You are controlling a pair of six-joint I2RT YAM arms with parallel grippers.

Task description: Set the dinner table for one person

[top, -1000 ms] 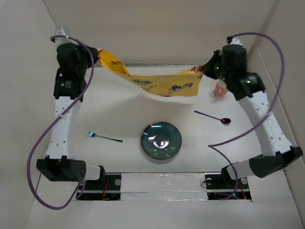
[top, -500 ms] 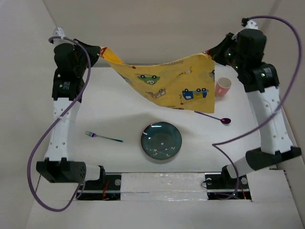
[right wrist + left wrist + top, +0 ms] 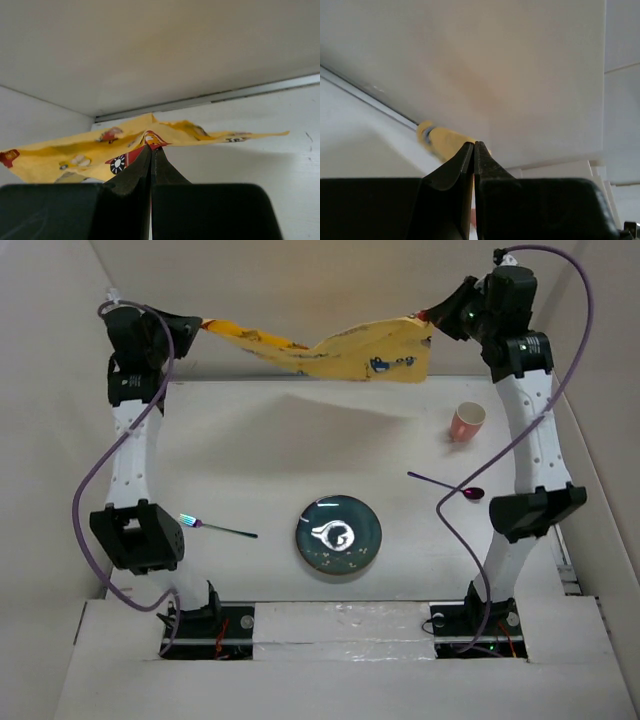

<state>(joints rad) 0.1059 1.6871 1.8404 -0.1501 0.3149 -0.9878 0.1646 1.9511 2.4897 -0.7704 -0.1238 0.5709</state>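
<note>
Car-print cloth [image 3: 350,348] — above dinner table [image 3: 250,445]

We can read no words, numbers, brands or signs in any view. The cloth [image 3: 370,350] bears printed cartoon cars only, and any lettering on them is too small and blurred for us to tell.
</note>
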